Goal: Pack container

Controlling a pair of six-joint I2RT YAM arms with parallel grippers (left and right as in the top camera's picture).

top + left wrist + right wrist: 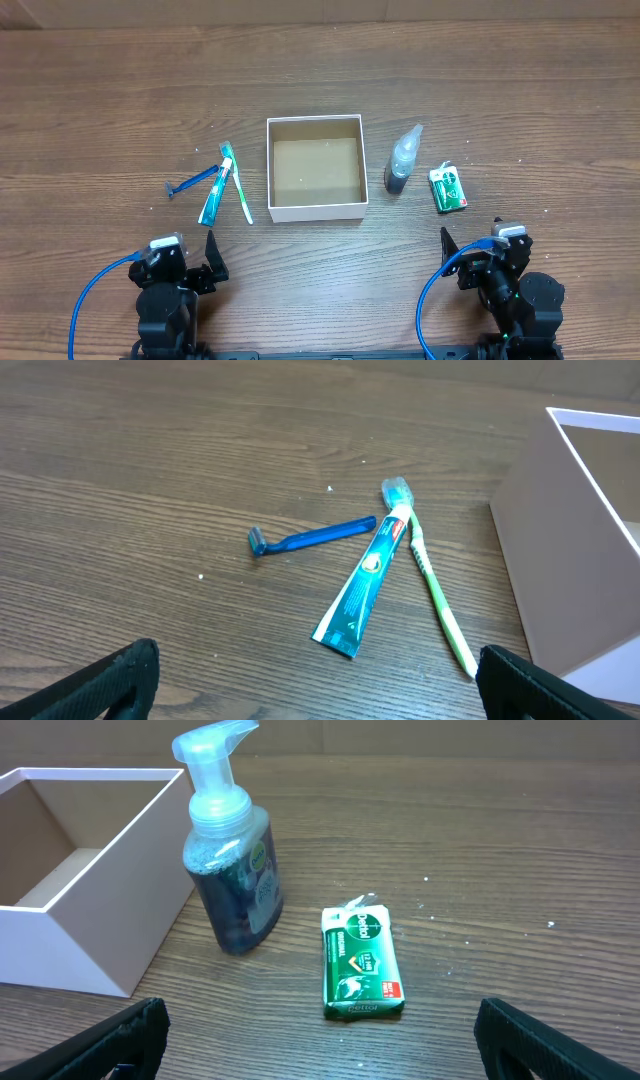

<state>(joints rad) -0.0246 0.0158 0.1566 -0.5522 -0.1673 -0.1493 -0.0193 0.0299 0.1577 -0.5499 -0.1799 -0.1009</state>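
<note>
The container [316, 208], a white square box with a brown inside, stands empty at the table's middle; it also shows in the left wrist view [560, 550] and the right wrist view [100, 920]. Left of it lie a blue razor [190, 183], a teal toothpaste tube [216, 191] and a green toothbrush [238, 185]. Right of it stand a pump bottle [402, 162] and a green soap bar [449, 189]. My left gripper [212, 258] is open and empty, near the front edge, short of the toothpaste [365, 582]. My right gripper [447, 255] is open and empty, short of the soap [361, 961].
The wooden table [120, 100] stretches wide behind the box. Blue cables [85, 300] run from both grippers to the front edge. The razor [310, 537], toothbrush [432, 575] and bottle [228, 850] show in the wrist views.
</note>
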